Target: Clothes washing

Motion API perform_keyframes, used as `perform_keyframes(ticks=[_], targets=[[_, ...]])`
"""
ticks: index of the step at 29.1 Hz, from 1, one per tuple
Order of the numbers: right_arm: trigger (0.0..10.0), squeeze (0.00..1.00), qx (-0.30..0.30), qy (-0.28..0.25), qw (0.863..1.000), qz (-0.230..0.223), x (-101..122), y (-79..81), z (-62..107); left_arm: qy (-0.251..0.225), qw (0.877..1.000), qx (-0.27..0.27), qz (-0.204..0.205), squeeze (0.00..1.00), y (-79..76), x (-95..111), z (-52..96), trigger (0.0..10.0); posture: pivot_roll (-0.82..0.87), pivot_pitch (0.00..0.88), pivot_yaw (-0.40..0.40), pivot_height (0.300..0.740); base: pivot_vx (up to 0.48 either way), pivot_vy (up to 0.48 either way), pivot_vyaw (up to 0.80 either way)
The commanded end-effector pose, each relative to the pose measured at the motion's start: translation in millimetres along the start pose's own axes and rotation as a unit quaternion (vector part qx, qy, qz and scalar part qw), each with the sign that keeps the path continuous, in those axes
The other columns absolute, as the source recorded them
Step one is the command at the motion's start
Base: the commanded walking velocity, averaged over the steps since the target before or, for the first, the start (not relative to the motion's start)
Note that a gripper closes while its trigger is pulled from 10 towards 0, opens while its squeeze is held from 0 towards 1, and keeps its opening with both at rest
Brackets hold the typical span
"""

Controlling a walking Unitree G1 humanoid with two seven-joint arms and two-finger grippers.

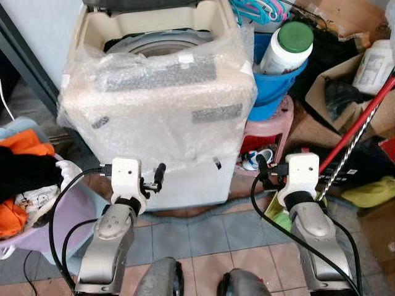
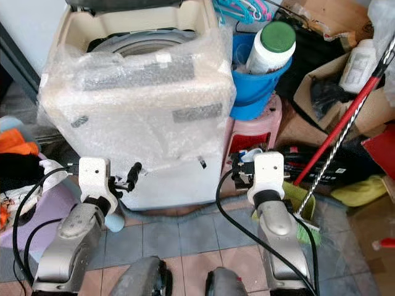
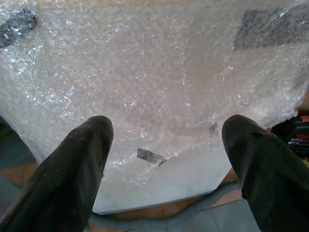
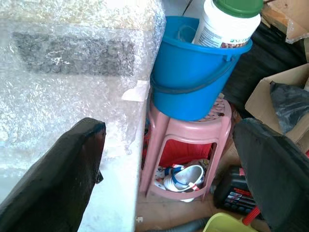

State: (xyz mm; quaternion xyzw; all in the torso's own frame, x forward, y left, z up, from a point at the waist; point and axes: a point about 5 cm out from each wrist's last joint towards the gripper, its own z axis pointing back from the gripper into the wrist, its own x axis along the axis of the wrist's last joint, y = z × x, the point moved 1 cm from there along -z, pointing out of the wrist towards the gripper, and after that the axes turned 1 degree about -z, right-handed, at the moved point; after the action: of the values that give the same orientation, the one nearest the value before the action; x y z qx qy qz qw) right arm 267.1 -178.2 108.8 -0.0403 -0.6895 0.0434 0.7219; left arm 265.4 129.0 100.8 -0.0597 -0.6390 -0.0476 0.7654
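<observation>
Silver arms (black cables), white wrists.

Beyond the left claw (image 3: 164,159), the cream washer (image 1: 157,111) wears clear bubble wrap (image 3: 145,82) with grey patches. Past the right claw (image 4: 169,169): blue bucket (image 4: 193,77), pink stool (image 4: 186,140), white green-capped jar (image 4: 227,21), red pole (image 1: 358,123).

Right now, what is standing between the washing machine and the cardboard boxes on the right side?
In the left eye view, a pink stool stands between the washing machine and the cardboard boxes. It carries a blue bucket holding a white jar.
</observation>
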Motion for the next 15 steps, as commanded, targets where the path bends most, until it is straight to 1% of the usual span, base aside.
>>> perform_keyframes(ticks=[1, 5, 6, 8, 9, 10, 15], targets=[[10.0, 0.0, 0.011, -0.011, 1.0, -0.012, 4.1, 6.4, -1.0, -0.002, 1.0, 0.025, -0.008, 0.0, 10.9, 0.5, 1.9, 10.0, -0.02, 0.097, 0.047, 0.74, 0.0, 0.0, 0.8], [10.0, 0.0, 0.014, -0.016, 1.0, -0.01, 5.5, 7.6, -2.2, 0.002, 1.0, 0.031, -0.004, 0.0, 12.6, -0.5, -0.1, 10.0, -0.02, 0.096, 0.046, 0.74, 0.0, 0.0, 0.8], [10.0, 0.0, 0.017, -0.019, 0.999, -0.019, 6.5, 8.9, -3.2, 0.007, 0.999, 0.037, 0.005, 0.0, 13.9, -1.3, -1.2, 10.0, -0.02, 0.096, 0.046, 0.74, 0.0, 0.48, 0.8], [10.0, 0.0, 0.016, -0.02, 0.999, -0.023, 6.9, 9.5, -4.1, 0.005, 0.999, 0.043, 0.002, 0.0, 16.0, -1.1, -2.5, 10.0, -0.02, 0.091, 0.05, 0.74, 0.0, 0.48, 0.8], [10.0, 0.0, 0.003, -0.022, 0.998, -0.055, 7.5, 7.2, -5.3, -0.004, 0.999, 0.039, -0.001, 0.0, 16.6, 1.5, -3.8, 10.0, -0.01, 0.097, 0.056, 0.74, 0.0, 0.48, 0.0], [10.0, 0.0, 0.0, -0.022, 0.998, -0.064, 7.8, 6.6, -5.5, -0.006, 0.999, 0.038, -0.001, 0.0, 16.6, 2.3, -4.0, 10.0, -0.01, 0.097, 0.056, 0.74, 0.0, 0.48, 0.0], [10.0, 0.0, 0.005, -0.017, 0.999, -0.051, 5.7, 6.5, -3.9, -0.006, 0.999, 0.041, -0.001, 0.0, 17.6, 3.4, -3.6, 10.0, 0.0, 0.116, 0.056, 0.74, 0.0, 0.48, 0.0]])
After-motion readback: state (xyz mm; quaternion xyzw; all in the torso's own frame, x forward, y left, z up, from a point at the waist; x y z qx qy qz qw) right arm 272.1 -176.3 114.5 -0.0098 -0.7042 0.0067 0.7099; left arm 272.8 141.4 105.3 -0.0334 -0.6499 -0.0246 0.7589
